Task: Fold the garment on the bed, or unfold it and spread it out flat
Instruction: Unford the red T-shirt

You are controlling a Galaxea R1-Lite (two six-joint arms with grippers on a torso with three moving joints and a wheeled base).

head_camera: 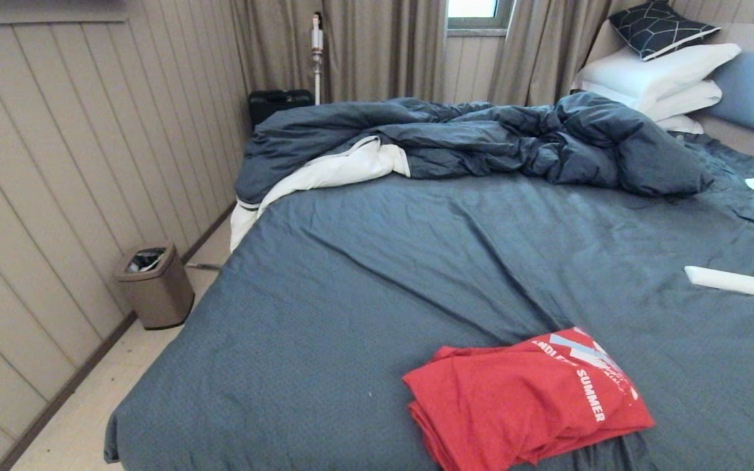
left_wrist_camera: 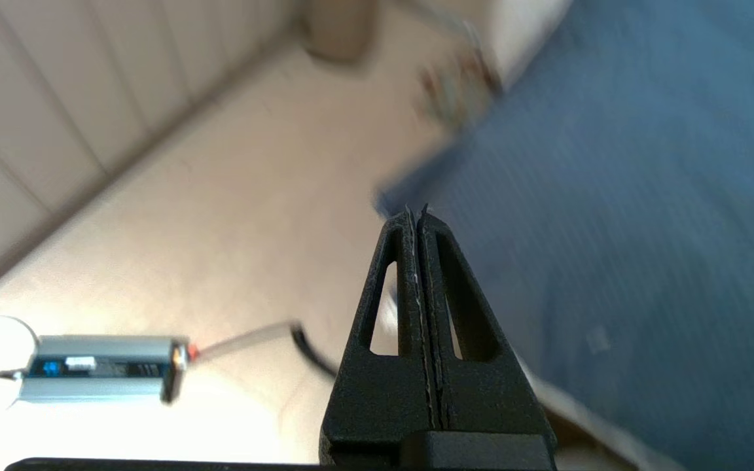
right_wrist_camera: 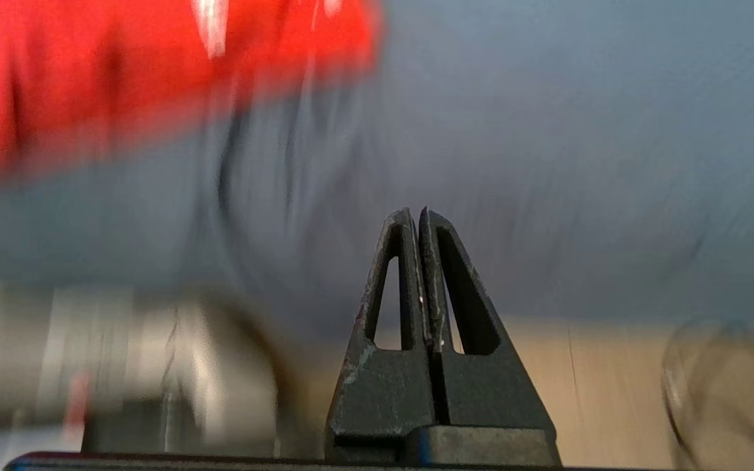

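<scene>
Folded red T-shirt waits on the bed as both my tools hang empty

The bright red thin-knit T-shirt (head_camera: 526, 399), folded into a loose stack with its white "SUMMER" print up, lies on the near part of the large bed's slate-blue sheet (head_camera: 403, 261), well apart from the rumpled dark blue duvet (head_camera: 482, 140) — likely left in easy reach. My left tool (left_wrist_camera: 416, 212), jaws pressed together on nothing, hangs by the bed's corner over the floor; my right tool (right_wrist_camera: 415, 214), likewise closed and empty, hangs near the bed's edge, short of the shirt. The small brown bin (head_camera: 156, 285) on the floor by the wall holds something dark and pale that I cannot make out.
</scene>
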